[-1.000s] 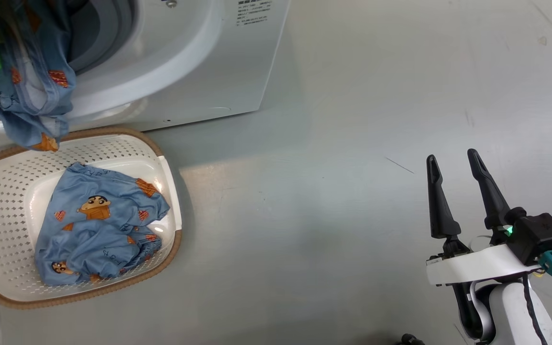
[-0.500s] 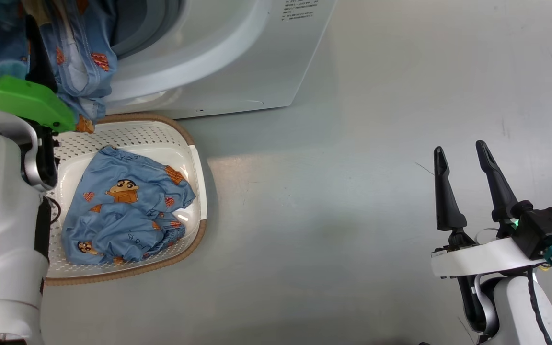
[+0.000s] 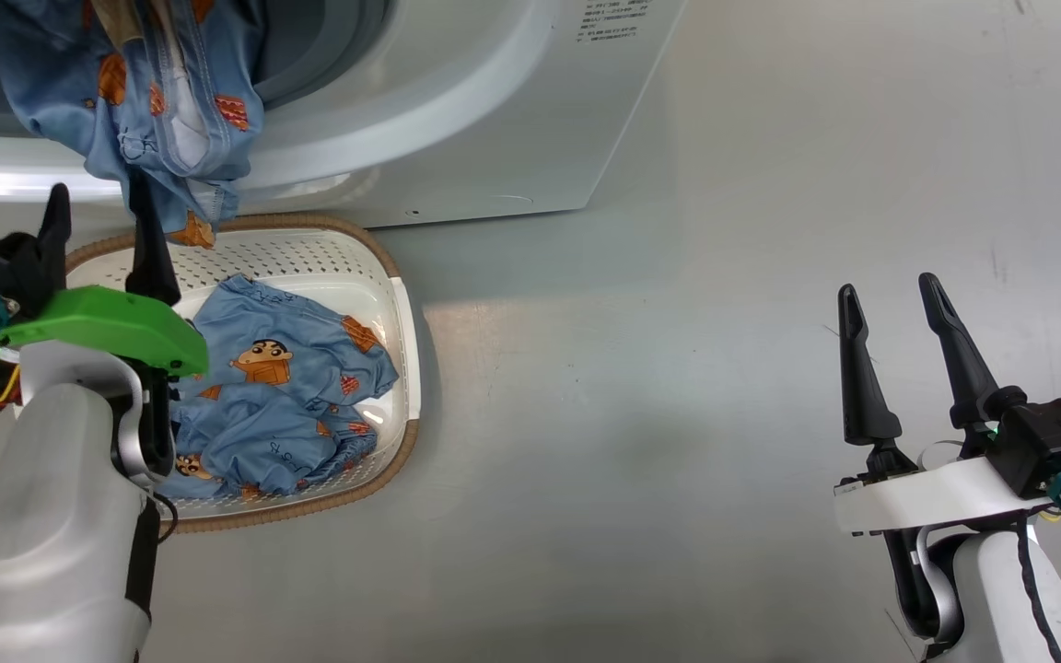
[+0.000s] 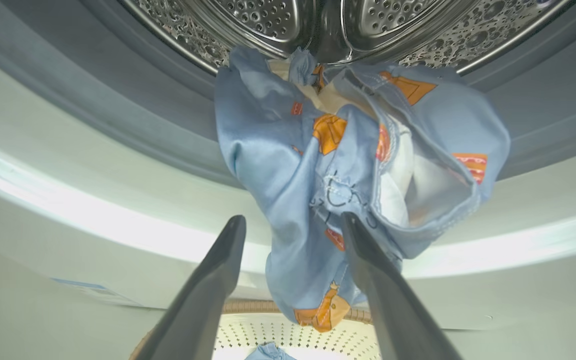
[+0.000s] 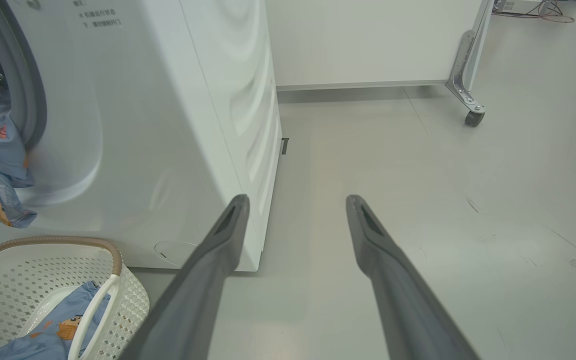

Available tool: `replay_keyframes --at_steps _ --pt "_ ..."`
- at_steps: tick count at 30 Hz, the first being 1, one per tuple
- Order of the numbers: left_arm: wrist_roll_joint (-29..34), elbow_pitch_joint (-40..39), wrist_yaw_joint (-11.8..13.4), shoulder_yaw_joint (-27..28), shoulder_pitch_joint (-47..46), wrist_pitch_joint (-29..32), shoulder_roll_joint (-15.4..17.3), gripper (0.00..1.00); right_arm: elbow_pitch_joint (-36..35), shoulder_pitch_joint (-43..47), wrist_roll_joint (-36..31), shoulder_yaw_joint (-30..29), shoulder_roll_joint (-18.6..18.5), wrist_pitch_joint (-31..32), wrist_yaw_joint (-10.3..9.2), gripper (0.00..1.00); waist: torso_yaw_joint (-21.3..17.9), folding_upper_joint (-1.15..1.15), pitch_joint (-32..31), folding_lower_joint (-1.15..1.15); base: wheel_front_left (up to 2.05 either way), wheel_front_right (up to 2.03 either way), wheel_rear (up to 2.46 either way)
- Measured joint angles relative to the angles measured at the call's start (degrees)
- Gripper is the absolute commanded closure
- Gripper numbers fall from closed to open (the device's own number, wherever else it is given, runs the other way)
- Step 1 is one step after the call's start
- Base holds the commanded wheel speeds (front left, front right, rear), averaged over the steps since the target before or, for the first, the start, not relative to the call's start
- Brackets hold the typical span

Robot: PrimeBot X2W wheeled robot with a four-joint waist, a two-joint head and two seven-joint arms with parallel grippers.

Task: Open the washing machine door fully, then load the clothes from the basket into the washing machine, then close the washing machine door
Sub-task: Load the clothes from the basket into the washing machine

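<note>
One piece of the clothes (image 3: 162,101), light blue with orange figures, hangs out of the washing machine (image 3: 494,110) over its grey gasket (image 4: 118,115), its top end inside the steel drum (image 4: 268,15). My left gripper (image 3: 99,189) stands open just below and in front of it. In the left wrist view the hanging cloth (image 4: 318,175) lies beyond the spread fingers of the left gripper (image 4: 293,220), not pinched. A second piece of clothes (image 3: 282,387) lies in the basket (image 3: 402,304) on the floor before the machine. My right gripper (image 3: 887,285) is open over bare floor. The door is out of view.
Grey floor (image 3: 641,414) stretches to the right of the basket. In the right wrist view, the washing machine's side (image 5: 228,100) is on the left, the basket (image 5: 113,250) at lower left, and a white panel (image 5: 368,40) on a caster (image 5: 472,119) stands behind.
The head camera has shifted, sliding the scene rightward. My left gripper has drawn back and down from the washer's mouth, and the cloth stays draped over the lip. The right arm holds still.
</note>
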State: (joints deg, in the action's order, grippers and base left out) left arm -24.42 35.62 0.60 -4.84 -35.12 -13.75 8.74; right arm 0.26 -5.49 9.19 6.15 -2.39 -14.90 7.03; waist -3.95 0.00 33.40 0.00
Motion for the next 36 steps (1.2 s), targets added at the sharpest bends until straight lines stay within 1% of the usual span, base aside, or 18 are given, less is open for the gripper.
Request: replay_keyframes --at_steps 3,9,12,15,22,31,36 --pt "-0.3 -2.2 0.0 -0.4 2.7 0.0 -0.8 0.00 0.0 0.0 -0.3 -0.2 -0.1 0.0 0.00 0.00 0.6 0.00 -0.5 0.00 0.00 0.00 0.00" --pt "-0.4 -6.5 0.5 -0.3 8.2 0.0 -0.9 0.00 -0.1 0.1 -0.8 -1.3 -1.3 0.0 0.00 0.00 1.8 0.00 -1.3 0.00 0.00 0.00 0.00" --pt "-0.4 -8.8 1.1 -0.2 10.7 -0.1 -0.9 0.00 -0.2 0.2 -0.9 -1.4 -1.3 0.0 0.00 0.00 2.3 0.00 -1.5 0.00 0.00 0.00 0.00" --pt "-1.0 -11.0 1.2 -0.2 13.0 0.0 -1.1 0.00 -0.2 0.2 -1.2 -1.6 -1.4 0.0 0.00 0.00 2.7 0.00 -1.6 0.00 0.00 0.00 0.00" --pt "-1.5 -18.3 2.1 -0.4 18.6 1.2 -1.5 0.00 -0.2 0.5 -1.2 -1.4 -1.4 0.0 0.00 0.00 3.4 0.00 -1.5 0.00 0.00 0.00 0.00" --pt "-2.0 -25.7 2.9 0.0 22.5 3.5 -1.4 0.00 -0.8 1.1 -1.3 -1.1 -1.5 0.0 0.00 0.00 4.0 0.00 -0.5 0.00 0.00 0.00 0.00" --pt "-2.9 -29.9 3.2 0.8 22.8 4.6 -0.8 0.00 -0.8 0.7 -1.3 0.8 -1.3 0.0 0.00 0.00 3.2 0.00 0.0 0.00 0.00 0.00 0.00"
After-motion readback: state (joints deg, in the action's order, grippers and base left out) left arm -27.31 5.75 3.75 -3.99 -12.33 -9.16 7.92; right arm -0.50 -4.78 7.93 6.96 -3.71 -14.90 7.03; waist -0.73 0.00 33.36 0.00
